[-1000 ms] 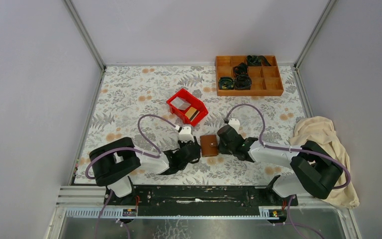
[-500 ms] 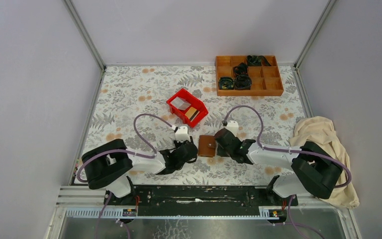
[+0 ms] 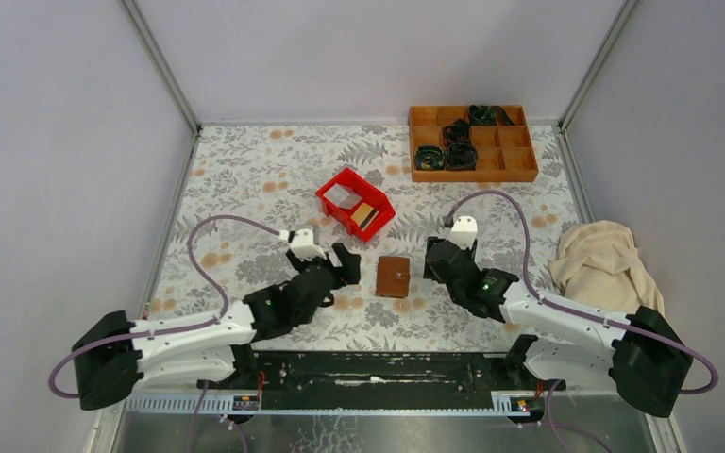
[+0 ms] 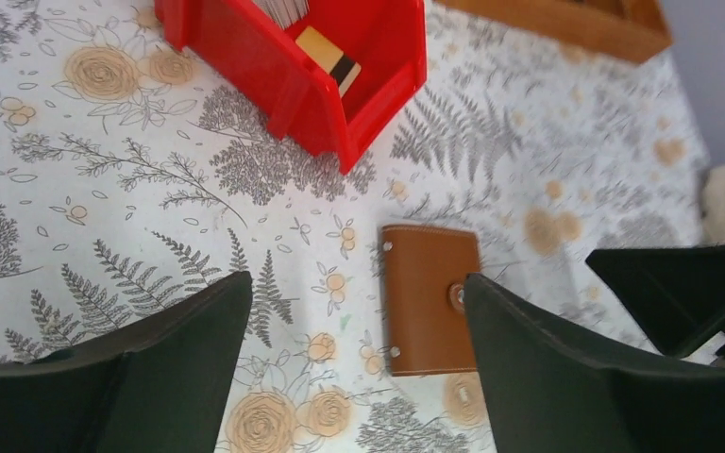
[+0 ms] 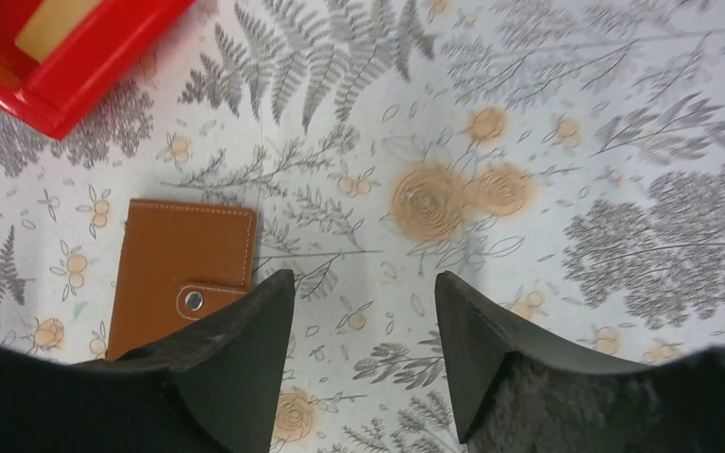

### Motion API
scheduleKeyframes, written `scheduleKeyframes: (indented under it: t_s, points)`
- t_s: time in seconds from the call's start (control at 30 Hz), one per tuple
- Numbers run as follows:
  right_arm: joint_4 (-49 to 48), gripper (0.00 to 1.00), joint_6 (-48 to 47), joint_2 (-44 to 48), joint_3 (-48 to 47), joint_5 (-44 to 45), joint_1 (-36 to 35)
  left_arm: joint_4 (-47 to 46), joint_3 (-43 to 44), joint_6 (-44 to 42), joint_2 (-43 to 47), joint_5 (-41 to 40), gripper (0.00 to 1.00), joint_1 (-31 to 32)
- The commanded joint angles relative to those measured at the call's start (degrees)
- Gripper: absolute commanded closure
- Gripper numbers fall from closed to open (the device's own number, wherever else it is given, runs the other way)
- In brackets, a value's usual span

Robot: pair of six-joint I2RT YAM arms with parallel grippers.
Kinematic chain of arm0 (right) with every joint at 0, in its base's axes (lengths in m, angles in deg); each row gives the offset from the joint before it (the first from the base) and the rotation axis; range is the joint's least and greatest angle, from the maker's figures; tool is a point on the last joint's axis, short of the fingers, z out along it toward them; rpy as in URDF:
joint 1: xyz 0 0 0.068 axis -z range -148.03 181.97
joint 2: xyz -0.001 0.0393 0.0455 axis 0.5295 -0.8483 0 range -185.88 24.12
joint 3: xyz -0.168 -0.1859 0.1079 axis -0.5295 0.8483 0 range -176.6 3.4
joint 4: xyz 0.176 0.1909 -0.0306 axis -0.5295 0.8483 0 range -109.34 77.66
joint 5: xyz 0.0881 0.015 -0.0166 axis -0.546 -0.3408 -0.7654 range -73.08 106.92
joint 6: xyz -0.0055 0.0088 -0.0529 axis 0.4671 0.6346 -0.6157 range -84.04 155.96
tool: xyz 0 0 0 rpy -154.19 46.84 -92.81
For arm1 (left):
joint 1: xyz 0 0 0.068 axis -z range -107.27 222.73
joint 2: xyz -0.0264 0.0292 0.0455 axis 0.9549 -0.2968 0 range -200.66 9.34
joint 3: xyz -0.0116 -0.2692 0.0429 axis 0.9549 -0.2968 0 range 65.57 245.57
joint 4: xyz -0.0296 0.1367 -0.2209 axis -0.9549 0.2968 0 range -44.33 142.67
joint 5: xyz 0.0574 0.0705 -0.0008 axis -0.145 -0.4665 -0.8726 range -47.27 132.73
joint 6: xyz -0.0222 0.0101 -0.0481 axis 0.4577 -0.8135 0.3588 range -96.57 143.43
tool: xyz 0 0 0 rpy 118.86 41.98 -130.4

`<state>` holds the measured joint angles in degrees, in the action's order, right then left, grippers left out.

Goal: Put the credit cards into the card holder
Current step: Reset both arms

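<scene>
The card holder (image 3: 394, 276) is a brown leather wallet lying closed and snapped flat on the floral table, also seen in the left wrist view (image 4: 429, 297) and the right wrist view (image 5: 184, 269). The credit cards lie in the red bin (image 3: 332, 187): a gold-tan card (image 3: 363, 214) (image 4: 328, 58) and a pale card (image 3: 343, 195) beside it. My left gripper (image 3: 342, 262) (image 4: 357, 283) hangs open just left of the wallet, nothing between its fingers. My right gripper (image 3: 437, 260) (image 5: 363, 276) stands open to the wallet's right, apart from it and empty.
An orange wooden compartment tray (image 3: 519, 162) with black coiled items sits at the back right. A beige cloth (image 3: 604, 264) lies bunched at the right edge. Grey walls enclose the table on three sides.
Both grippers have opened and drawn back from the wallet, the left arm swinging left and the right arm right. The wallet now lies free and closed on the table.
</scene>
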<state>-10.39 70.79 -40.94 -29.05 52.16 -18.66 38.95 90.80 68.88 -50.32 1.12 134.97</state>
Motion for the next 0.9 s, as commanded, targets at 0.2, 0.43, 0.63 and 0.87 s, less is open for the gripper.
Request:
scheduleKeyframes:
  t_s: [0.2,0.43,0.63,0.87]
  points:
    - [-7.7,0.12,-10.1,14.0,7.0,10.9,-0.3,7.8,-1.8,2.5,9.4,-7.2,0.00,-4.3]
    - [-4.4,0.01,-5.8,10.8,5.8,16.0,-0.3,3.9,-1.3,-3.5,4.4,-7.1,0.00,-10.9]
    - [3.9,0.00,1.8,1.9,-0.1,21.0,-0.3,2.7,-3.5,1.0,0.3,-11.5,0.00,-15.0]
    - [1.8,0.01,4.2,-1.7,0.7,21.2,-0.3,-2.6,-8.7,-1.1,0.9,-15.9,0.00,-16.9]
